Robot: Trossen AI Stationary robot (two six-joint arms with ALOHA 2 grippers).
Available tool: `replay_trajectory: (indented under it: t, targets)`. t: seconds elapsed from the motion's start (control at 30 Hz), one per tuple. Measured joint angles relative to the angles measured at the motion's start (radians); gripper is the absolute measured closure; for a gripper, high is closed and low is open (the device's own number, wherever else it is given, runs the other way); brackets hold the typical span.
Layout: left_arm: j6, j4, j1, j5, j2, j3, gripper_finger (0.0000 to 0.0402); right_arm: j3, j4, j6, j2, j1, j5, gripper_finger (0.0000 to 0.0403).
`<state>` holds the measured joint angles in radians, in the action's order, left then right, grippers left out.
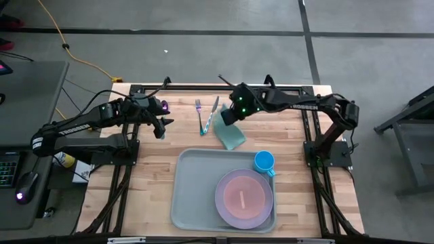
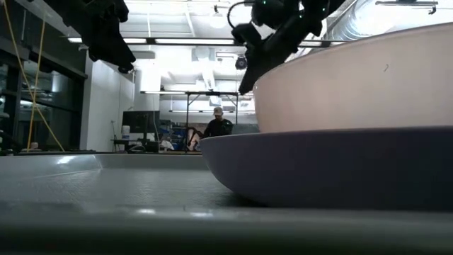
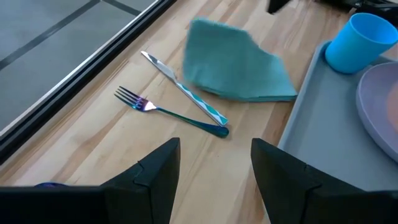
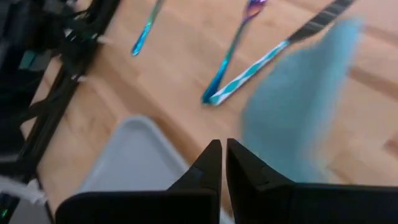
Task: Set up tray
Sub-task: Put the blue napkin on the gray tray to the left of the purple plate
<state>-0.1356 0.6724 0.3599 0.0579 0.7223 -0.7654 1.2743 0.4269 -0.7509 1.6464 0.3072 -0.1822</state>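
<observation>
Open left hand (image 3: 214, 168) above fork (image 3: 166, 112), knife (image 3: 184, 88), napkin (image 3: 235, 62) beside tray (image 3: 323, 143)

The tray (image 1: 196, 190) is pale grey-green, on a bench (image 1: 146, 176) of light striped wood. A lilac plate (image 1: 227, 209) carries a pink bowl (image 1: 243, 198); the cup (image 1: 264, 161) is bright blue. The napkin (image 1: 232, 135) is teal. The fork (image 3: 166, 111) shimmers purple to blue-green, and the knife (image 3: 184, 88) handle has teal-and-white stripes. Both hands are black.
</observation>
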Motion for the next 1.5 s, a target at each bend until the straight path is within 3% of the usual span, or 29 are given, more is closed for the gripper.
replay_trajectory:
  t: [0.23,0.47,0.6,0.83,1.1,1.27,1.5]
  targets:
    - [0.000,0.000,0.000,-0.010,0.000,0.000,0.0174,0.000,0.003,0.009,-0.012,-0.054,0.044,0.0403]
    - [0.000,0.001,0.000,-0.019,0.000,0.000,0.0174,0.000,0.174,0.036,-0.009,0.041,0.124,0.0403]
    - [0.000,0.001,0.000,-0.018,0.000,0.000,0.0174,0.000,0.189,0.118,-0.009,0.106,0.085,0.0403]
    - [0.006,0.001,0.000,-0.018,0.000,0.000,0.0174,0.001,0.215,0.330,0.030,0.136,-0.142,0.0403]
    - [0.009,0.001,0.000,-0.018,0.000,0.000,0.0174,0.000,0.231,0.353,0.158,0.108,-0.176,0.0400]
    - [0.011,0.002,0.000,-0.018,0.000,0.000,0.0174,0.000,0.203,0.399,0.168,0.102,-0.156,0.0367]
    - [0.011,0.002,0.000,-0.018,0.000,0.000,0.0174,0.000,0.197,0.513,0.174,0.095,-0.166,0.0267]
